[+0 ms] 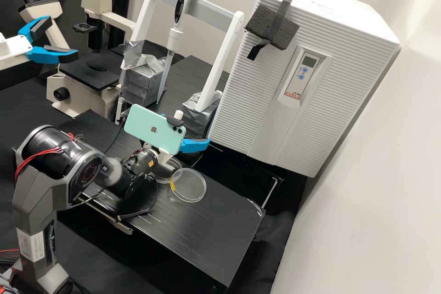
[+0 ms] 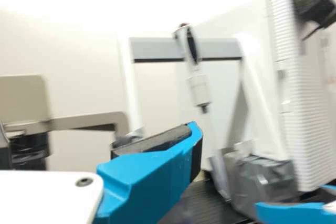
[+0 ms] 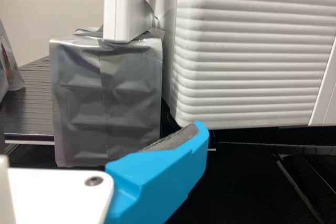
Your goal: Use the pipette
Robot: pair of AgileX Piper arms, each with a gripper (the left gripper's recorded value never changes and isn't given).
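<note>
While the pipette (image 1: pixel 176 11) hangs upright on its white stand (image 1: pixel 216 11) at the back of the bench, tip pointing down between the stand's two tape-wrapped feet, neither of my arms is touching it.

My left arm comes in from the far left edge of the high view, held up off the bench beside the microscope (image 1: pixel 76 85). The left gripper (image 1: pixel 62 39) is level and faces across toward the stand. Its blue fingers (image 2: pixel 157 166) are spread well apart with nothing between them. From its wrist camera I see the pipette ahead, well apart from the fingertips.

My right arm stands in the foreground, its forearm stretched low over the raised black platform (image 1: pixel 216 234), with a mint-green phone (image 1: pixel 154 127) clamped on the wrist. The right gripper (image 1: pixel 192 138) points at the foot of the white ribbed cabinet (image 1: pixel 275 101) and sits near the stand's right-hand taped block (image 3: pixel 105 103). One blue finger (image 3: pixel 163 174) shows its dark pad bare, nothing pressed against it, so I read the jaws as parted and empty.

A clear petri dish (image 1: pixel 188 185) lies on the platform just below and beside that gripper, not touched by it.
</note>
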